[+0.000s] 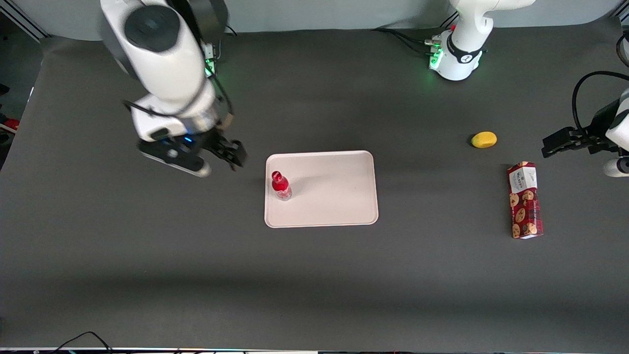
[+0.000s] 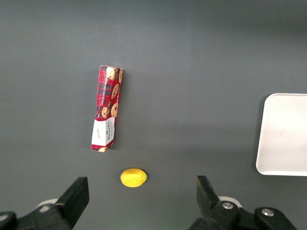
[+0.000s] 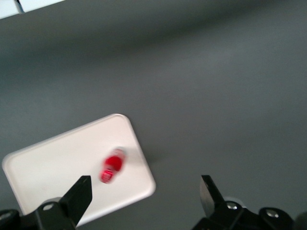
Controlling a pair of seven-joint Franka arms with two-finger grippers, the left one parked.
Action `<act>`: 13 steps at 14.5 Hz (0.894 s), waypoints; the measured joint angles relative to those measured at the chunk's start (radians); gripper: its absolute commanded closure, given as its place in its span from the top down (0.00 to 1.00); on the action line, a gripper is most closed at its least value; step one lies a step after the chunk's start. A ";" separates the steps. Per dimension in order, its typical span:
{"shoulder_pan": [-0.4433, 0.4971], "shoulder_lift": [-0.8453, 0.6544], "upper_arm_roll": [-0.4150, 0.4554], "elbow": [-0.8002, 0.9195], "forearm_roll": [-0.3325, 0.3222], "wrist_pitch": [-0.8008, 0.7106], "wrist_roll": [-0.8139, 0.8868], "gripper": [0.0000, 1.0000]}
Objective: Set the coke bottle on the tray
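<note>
Dark grey surface [image 1: 314,285] fills the stretch nearest the front camera, bare cloth up to the tray's edge. On the tray [image 1: 334,196] stands the coke bottle [image 1: 281,186], upright, red cap up, close to the rim at the end toward the working arm and clear of the corners; the right wrist view shows the coke bottle [image 3: 112,166] from above, resting inside the pale tray [image 3: 53,167]. Just beside that end of the tray, off it and farther from the front camera than the bottle, the tool [image 1: 231,152] hangs above the surface, its fingers spread wide with nothing between them and apart from the bottle. Toward the parked arm's end of the surface lie a yellow fruit [image 1: 484,139] and, nearer the front camera than it, a red cookie box [image 1: 524,200] lying flat, both well apart from the tray.
</note>
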 measured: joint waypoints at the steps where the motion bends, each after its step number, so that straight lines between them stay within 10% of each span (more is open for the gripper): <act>1: -0.011 -0.043 -0.044 0.006 0.040 -0.056 -0.087 1.00; 7: -0.031 -0.282 -0.459 -0.081 0.210 -0.194 -0.634 1.00; 13: -0.024 -0.378 -0.543 -0.277 0.241 -0.093 -0.743 1.00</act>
